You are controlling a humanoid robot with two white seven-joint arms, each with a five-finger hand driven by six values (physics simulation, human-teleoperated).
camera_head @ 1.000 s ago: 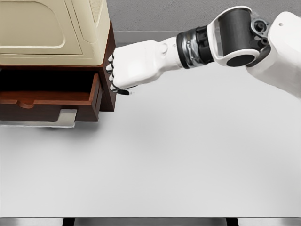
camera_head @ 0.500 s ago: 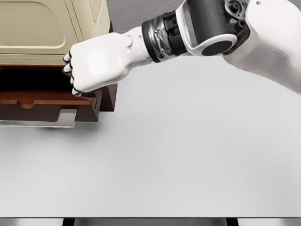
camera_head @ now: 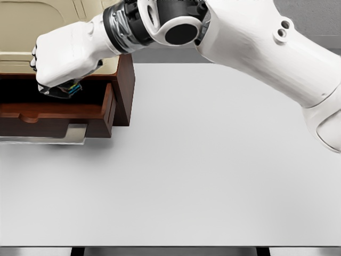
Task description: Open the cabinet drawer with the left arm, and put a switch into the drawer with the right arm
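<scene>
The brown cabinet drawer stands pulled out at the left, with a pale metal handle on its front. My right hand reaches in from the right and hovers over the drawer's dark inside, fingers curled. It is shut on a small dark switch with a bit of blue showing under the fist. Most of the switch is hidden by the fingers. The left arm is out of view.
A beige appliance sits on top of the brown cabinet. The white table spreads to the right and front, its front edge near the bottom of the picture.
My right hand has travelled left with the switch, from beside the cabinet's right side to above the open drawer. The forearm now crosses the top of the view.
</scene>
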